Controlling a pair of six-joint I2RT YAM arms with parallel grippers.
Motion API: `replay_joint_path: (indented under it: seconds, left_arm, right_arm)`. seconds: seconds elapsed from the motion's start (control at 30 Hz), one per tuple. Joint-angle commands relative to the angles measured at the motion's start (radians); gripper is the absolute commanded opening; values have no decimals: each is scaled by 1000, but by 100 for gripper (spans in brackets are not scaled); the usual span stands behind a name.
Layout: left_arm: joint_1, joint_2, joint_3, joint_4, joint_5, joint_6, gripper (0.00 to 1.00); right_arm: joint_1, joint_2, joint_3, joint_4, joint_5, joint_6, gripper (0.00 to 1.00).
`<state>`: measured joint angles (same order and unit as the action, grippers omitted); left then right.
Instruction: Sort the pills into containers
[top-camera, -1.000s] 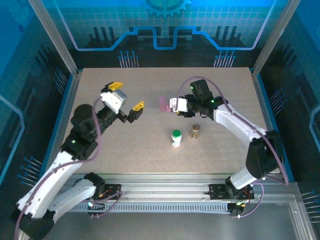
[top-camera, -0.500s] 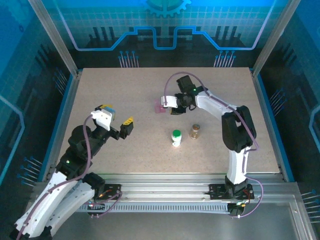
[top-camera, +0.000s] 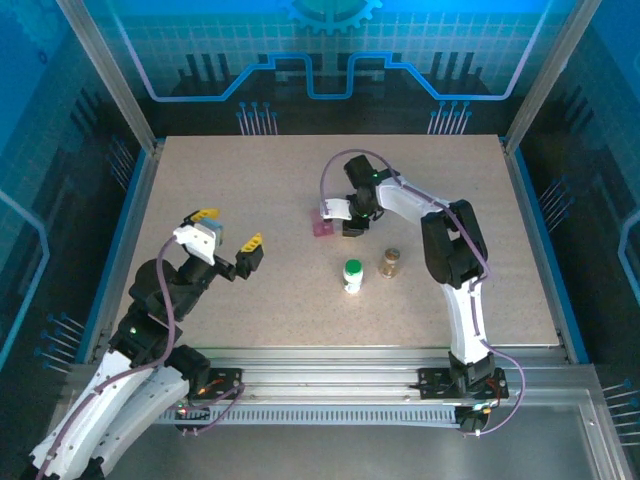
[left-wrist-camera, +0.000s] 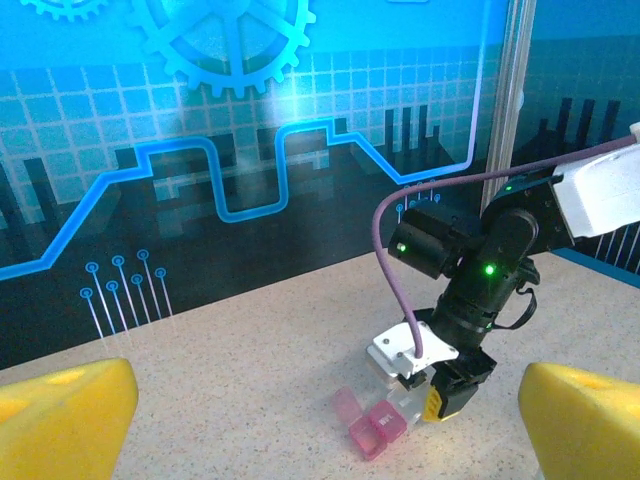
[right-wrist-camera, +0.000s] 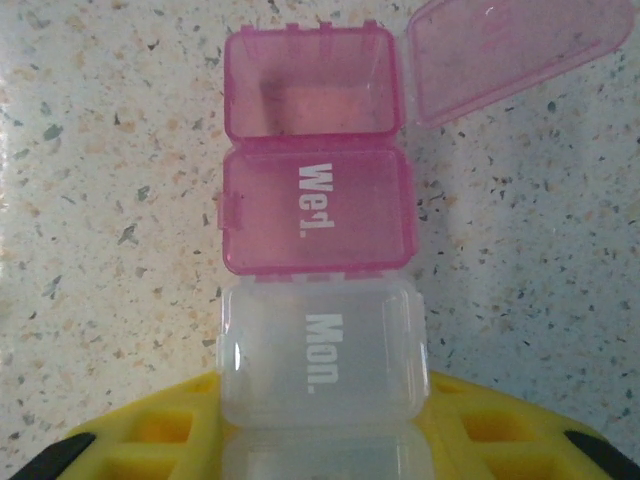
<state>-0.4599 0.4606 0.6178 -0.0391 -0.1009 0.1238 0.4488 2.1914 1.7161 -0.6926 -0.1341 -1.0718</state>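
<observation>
- The right gripper (right-wrist-camera: 320, 450) is closed on the clear end of the pill box (right-wrist-camera: 315, 215), and a clear compartment is seen wedged between its yellow fingers (right-wrist-camera: 150, 440).
- The left gripper (top-camera: 230, 228) is spread wide and holds nothing; it hovers over the left part of the table (top-camera: 250, 170), well apart from the box.
- The pill box lies flat on the table toward the middle back. The far pink compartment (right-wrist-camera: 312, 85) is open, with its lid (right-wrist-camera: 500, 50) swung out to the side.
- Nothing lies in that open compartment.
- The white bottle (top-camera: 352, 275) with a green cap and the brown vial (top-camera: 390, 263) stand upright just beside each other, nearer the arms than the box.
- The step in hand is judged to be setting the box down on the table to let it go. It would be done best with the box pressed level on the table, the thin plastic squeezed only lightly, and the open lid left free.
- "Mon." is read on the clear lid by the fingers; "Wed." is read on the closed pink lid next to it, its last letter faint.
</observation>
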Motion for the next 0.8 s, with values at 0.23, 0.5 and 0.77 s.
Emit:
replay_joint_path:
  seconds: [0.23, 0.5, 0.77]
  left_arm:
    - [6, -11, -19, 40, 1, -16, 99]
    - [6, -5, -23, 41, 4, -16, 99]
    - [7, -5, -8, 22, -1, -80, 99]
  right_arm:
    - [-45, -47, 67, -64, 10, 94, 71]
    - [-48, -332, -108, 139, 23, 269, 82]
    - [17, -766, -518, 597, 435, 652, 91]
